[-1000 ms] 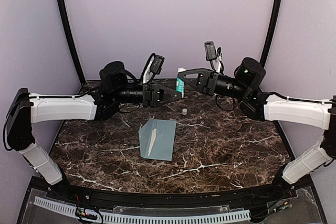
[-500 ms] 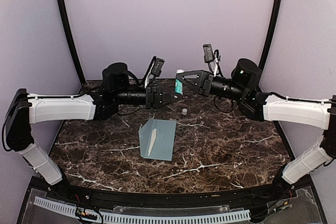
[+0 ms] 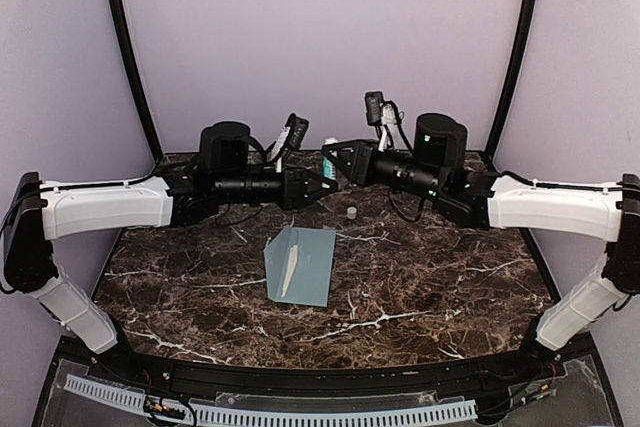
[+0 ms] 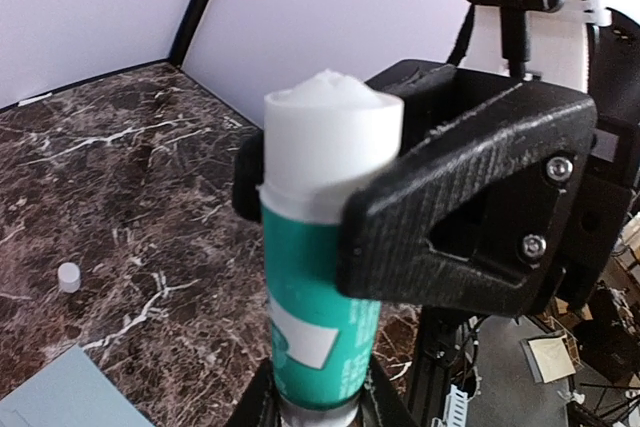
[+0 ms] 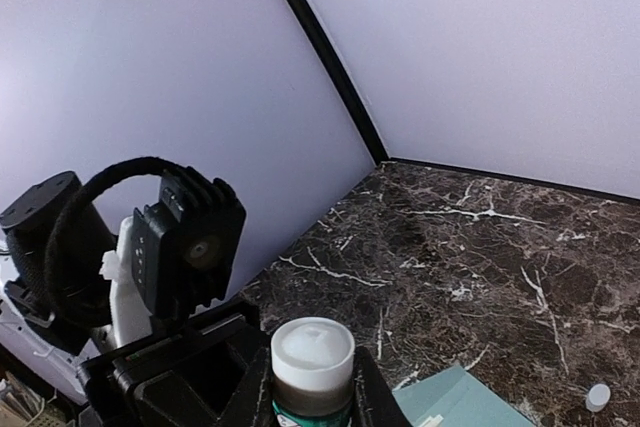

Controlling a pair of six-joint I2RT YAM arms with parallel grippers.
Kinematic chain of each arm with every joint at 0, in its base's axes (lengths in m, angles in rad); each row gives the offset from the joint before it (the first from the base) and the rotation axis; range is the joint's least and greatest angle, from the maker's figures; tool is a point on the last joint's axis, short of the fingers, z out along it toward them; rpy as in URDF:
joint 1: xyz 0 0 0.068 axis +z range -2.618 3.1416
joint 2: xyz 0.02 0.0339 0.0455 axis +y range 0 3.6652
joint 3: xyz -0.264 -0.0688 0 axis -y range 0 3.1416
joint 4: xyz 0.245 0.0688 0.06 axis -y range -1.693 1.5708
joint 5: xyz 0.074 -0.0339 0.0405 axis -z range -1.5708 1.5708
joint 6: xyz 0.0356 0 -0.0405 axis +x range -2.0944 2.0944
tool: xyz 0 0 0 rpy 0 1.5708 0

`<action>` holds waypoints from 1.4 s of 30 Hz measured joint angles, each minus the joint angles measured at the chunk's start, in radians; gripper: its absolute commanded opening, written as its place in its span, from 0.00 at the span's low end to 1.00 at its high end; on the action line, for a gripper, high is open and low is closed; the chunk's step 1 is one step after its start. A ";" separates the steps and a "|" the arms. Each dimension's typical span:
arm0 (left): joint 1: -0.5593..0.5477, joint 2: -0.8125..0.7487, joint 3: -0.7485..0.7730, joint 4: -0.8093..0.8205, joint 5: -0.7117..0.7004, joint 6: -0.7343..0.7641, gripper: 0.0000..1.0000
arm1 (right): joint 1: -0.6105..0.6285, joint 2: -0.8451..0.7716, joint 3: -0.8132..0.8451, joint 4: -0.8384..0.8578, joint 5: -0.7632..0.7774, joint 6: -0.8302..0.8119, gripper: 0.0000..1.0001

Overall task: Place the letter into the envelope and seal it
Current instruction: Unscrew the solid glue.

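Green-and-white glue stick (image 4: 318,317) gripped by left tool (image 4: 320,409) and right tool (image 5: 312,402).

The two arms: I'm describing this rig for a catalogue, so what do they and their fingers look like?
The left arm and right arm each have long white shells between chunky black cylindrical joints. The fingers are matt black triangular plates with a cut-out and small silver screws. Thick black cables loop at each wrist.

No legible text anywhere; the glue stick (image 4: 318,327) label is unreadable.
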 measured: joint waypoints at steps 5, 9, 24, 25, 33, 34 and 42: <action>-0.008 -0.004 0.015 -0.108 -0.146 0.026 0.04 | 0.048 0.075 0.071 -0.071 0.173 -0.016 0.00; -0.019 -0.004 0.016 -0.173 -0.249 0.033 0.06 | 0.072 0.113 0.088 -0.092 0.251 0.001 0.00; -0.022 -0.032 0.002 -0.156 -0.216 0.042 0.75 | 0.049 0.037 0.063 -0.168 0.306 0.019 0.00; -0.022 -0.043 -0.005 -0.148 -0.199 0.045 0.75 | 0.034 0.022 0.054 -0.168 0.297 0.020 0.00; -0.009 -0.096 -0.049 -0.030 -0.026 0.015 0.77 | -0.131 -0.070 -0.072 -0.041 0.019 0.067 0.01; -0.005 -0.096 -0.051 -0.020 -0.008 0.009 0.77 | -0.144 -0.073 -0.087 -0.010 -0.031 0.076 0.01; 0.006 -0.064 -0.052 0.100 0.129 -0.052 0.72 | -0.154 -0.072 -0.109 0.205 -0.358 0.138 0.01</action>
